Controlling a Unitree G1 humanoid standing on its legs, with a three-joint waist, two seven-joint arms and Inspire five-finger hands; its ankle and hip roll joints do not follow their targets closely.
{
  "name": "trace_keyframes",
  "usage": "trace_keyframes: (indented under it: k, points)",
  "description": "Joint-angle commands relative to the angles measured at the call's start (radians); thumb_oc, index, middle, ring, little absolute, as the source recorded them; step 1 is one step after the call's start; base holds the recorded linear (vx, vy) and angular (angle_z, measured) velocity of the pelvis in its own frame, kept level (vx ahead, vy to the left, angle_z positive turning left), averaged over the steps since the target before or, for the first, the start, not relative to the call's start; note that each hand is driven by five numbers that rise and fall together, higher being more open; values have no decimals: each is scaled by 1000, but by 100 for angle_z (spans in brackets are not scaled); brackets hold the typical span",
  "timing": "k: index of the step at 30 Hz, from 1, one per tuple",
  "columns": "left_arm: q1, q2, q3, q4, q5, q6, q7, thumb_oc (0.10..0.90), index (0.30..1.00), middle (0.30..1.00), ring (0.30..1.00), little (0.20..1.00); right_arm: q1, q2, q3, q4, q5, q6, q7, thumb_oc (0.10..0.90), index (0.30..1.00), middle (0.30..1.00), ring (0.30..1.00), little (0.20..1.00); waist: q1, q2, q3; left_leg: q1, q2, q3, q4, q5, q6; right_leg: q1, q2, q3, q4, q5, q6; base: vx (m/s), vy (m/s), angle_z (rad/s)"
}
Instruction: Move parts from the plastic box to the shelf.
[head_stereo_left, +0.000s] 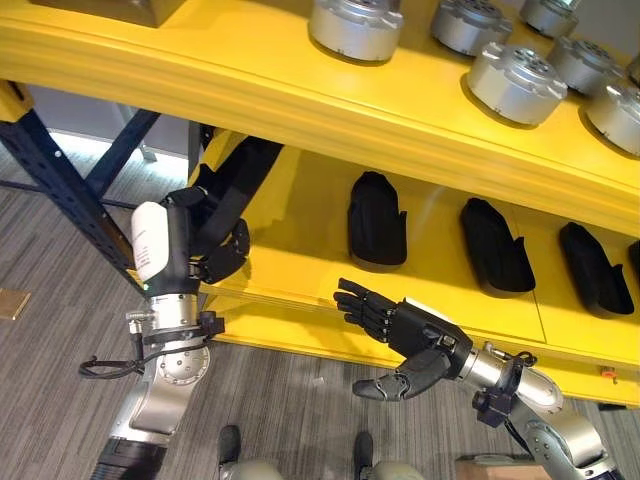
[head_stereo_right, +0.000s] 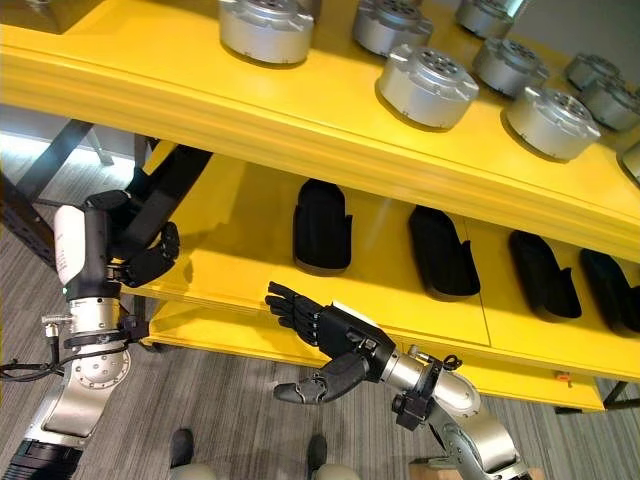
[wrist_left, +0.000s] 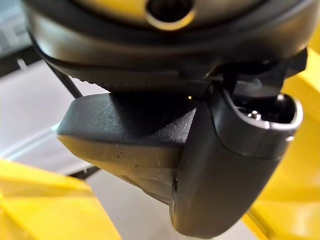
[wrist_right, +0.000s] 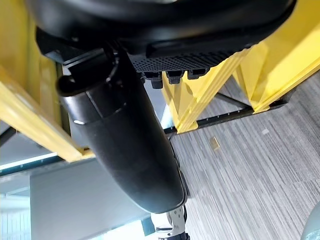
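Nearest, the right hand (head_stereo_left: 415, 335) hovers at the front edge of the lower yellow shelf (head_stereo_left: 300, 270), fingers straight and spread, holding nothing. At the shelf's left end, the left hand (head_stereo_left: 215, 245) curls round a long black part (head_stereo_left: 240, 185). Farther in lie more black parts (head_stereo_left: 377, 220). Round silver parts (head_stereo_left: 515, 82) sit on the upper shelf (head_stereo_left: 200, 70).

Free gaps separate black parts (head_stereo_left: 377, 218) on yellow shelf (head_stereo_left: 300, 250).

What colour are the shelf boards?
Bright yellow shelf boards, clearest in the left eye view.
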Motion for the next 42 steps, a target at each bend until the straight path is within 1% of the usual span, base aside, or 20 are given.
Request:
trace_keyframes:
  k: [1, 2, 5, 8, 9, 10, 12, 16, 19, 20, 23, 24, 27, 28, 31, 35, 37, 39, 41, 42]
  points:
    - [-185, 31, 40, -65, 54, -56, 68, 400, 300, 300, 300, 300, -77, -23, 1, -92, 41, -75, 32, 900, 1000, 1000, 1000, 1000, 6, 13, -37, -18, 16, 29, 42, -40, 31, -28, -27, 19, 131, -116, -4, 17, -44, -1]
    - [-185, 31, 40, -65, 54, -56, 68, 400, 300, 300, 300, 300, -77, -23, 1, -92, 41, -75, 32, 900, 1000, 1000, 1000, 1000, 6, 13, -37, -18, 16, 29, 42, -40, 31, -28, -27, 19, 131, -116, -4, 6, -61, 1]
    - [-265, 48, -3, -29, 70, -12, 102, 400, 300, 300, 300, 300, -132, -15, 45, -84, 31, -72, 32, 900, 1000, 1000, 1000, 1000, 9, 10, -10, -74, 9, 3, 99, -54, 32, -53, -21, 45, 158, -125, -9, -40, -87, 3]
    - [-368, 81, -37, 6, 70, 17, 142, 400, 300, 300, 300, 300, -202, -12, 89, -82, 30, -71, 34, 900, 1000, 1000, 1000, 1000, 12, 2, 38, -143, -2, -21, 150, -62, 31, -88, -13, 63, 179, -132, -14, -155, -97, -2]
    - [-430, 99, -50, 27, 81, 47, 161, 400, 300, 300, 300, 300, -255, -11, 119, -83, 10, -62, 25, 900, 1000, 1000, 1000, 1000, 15, 1, 69, -182, -11, -32, 169, -63, 31, -106, -6, 71, 185, -137, -22, -216, -64, -6]
    - [-440, 102, -53, 33, 81, 49, 165, 400, 300, 300, 300, 300, -265, -10, 121, -81, 8, -62, 24, 900, 1000, 1000, 1000, 1000, 14, 1, 73, -189, -11, -34, 175, -64, 31, -110, -5, 71, 187, -138, -23, -198, -34, -4]
    - [-543, 128, -81, 84, 87, 111, 220, 400, 300, 300, 300, 300, -340, -12, 163, -79, 15, -35, 18, 900, 1000, 1000, 1000, 1000, 12, 3, 120, -252, -27, -48, 212, -64, 33, -152, 1, 76, 205, -145, -38, -178, 4, -8]
    - [-699, 158, -94, 149, 84, 189, 350, 400, 300, 300, 300, 300, -433, 2, 200, -82, 15, 8, 34, 900, 1000, 1000, 1000, 1000, 12, 3, 181, -355, -50, -64, 267, -66, 41, -252, 9, 74, 262, -159, -59, -157, 19, -8]
    - [-754, 168, -95, 178, 69, 201, 381, 400, 300, 300, 300, 300, -459, 7, 212, -89, 1, 13, 32, 900, 1000, 1000, 1000, 1000, 10, 4, 202, -394, -53, -69, 293, -67, 43, -300, 12, 75, 301, -168, -64, -140, 33, -5]
    - [-831, 180, -103, 224, 65, 212, 396, 400, 300, 300, 300, 300, -498, 8, 226, -99, 6, 23, 22, 900, 1000, 1000, 1000, 1000, 6, 8, 236, -438, -55, -70, 320, -70, 48, -358, 14, 79, 350, -177, -72, -143, 29, -4]
    - [-909, 190, -127, 250, 72, 248, 378, 400, 300, 300, 300, 300, -531, 11, 227, -109, 11, 42, 18, 900, 1000, 1000, 1000, 1000, 2, 8, 262, -483, -55, -72, 348, -76, 54, -424, 16, 81, 408, -185, -77, -134, 32, 2]
    - [-956, 194, -147, 265, 78, 281, 360, 400, 300, 300, 300, 300, -551, 10, 232, -120, 13, 63, 14, 900, 1000, 1000, 1000, 1000, -5, 13, 262, -525, -55, -68, 360, -78, 60, -488, 16, 86, 450, -192, -82, -118, 69, 10]
    - [-1003, 182, -176, 280, 85, 335, 363, 400, 300, 300, 300, 300, -568, 18, 238, -131, 2, 91, 24, 900, 1000, 1000, 1000, 1000, -15, 19, 262, -583, -57, -61, 373, -76, 66, -576, 15, 90, 503, -201, -88, -97, 75, 7]
    - [-1027, 174, -191, 293, 75, 378, 378, 400, 300, 300, 300, 300, -572, 26, 244, -137, -11, 108, 24, 900, 1000, 1000, 1000, 1000, -22, 26, 262, -608, -58, -55, 374, -74, 70, -620, 16, 93, 527, -204, -92, -112, 91, -2]
    - [-1068, 162, -206, 338, 35, 400, 438, 400, 300, 300, 300, 300, -585, 35, 251, -131, -19, 118, 18, 900, 1000, 1000, 1000, 1000, -30, 34, 262, -643, -61, -45, 375, -68, 74, -679, 12, 99, 558, -207, -95, -76, 40, -8]
    - [-1103, 146, -209, 392, -36, 422, 504, 400, 300, 300, 300, 300, -602, 43, 268, -118, -42, 122, 10, 900, 1000, 1000, 1000, 1000, -39, 50, 262, -658, -64, -35, 358, -56, 76, -719, 7, 105, 566, -202, -96, -59, 41, -4]
    - [-1116, 141, -212, 429, -56, 453, 523, 400, 300, 300, 300, 300, -608, 44, 272, -112, -43, 123, 13, 900, 1000, 1000, 1000, 1000, -45, 55, 262, -652, -65, -27, 351, -60, 74, -722, 2, 104, 569, -210, -95, -50, 32, -9]
    - [-1130, 146, -221, 474, -85, 457, 522, 400, 300, 300, 300, 300, -620, 35, 274, -108, -42, 121, 12, 900, 1000, 1000, 1000, 1000, -48, 60, 262, -649, -64, -22, 341, -55, 73, -725, 1, 104, 567, -208, -95, -61, 26, -2]
    - [-1153, 144, -248, 517, -84, 490, 506, 400, 300, 300, 300, 300, -641, 25, 276, -105, -31, 123, 8, 900, 1000, 1000, 1000, 1000, -53, 66, 262, -648, -59, -17, 330, -44, 73, -733, 2, 102, 566, -202, -96, -45, 0, 1]
    - [-1153, 143, -250, 520, -83, 491, 504, 400, 300, 300, 300, 300, -640, 26, 277, -104, -30, 122, 8, 900, 1000, 1000, 1000, 1000, -54, 65, 262, -642, -60, -16, 330, -50, 72, -728, 1, 102, 568, -208, -96, -43, -16, 1]
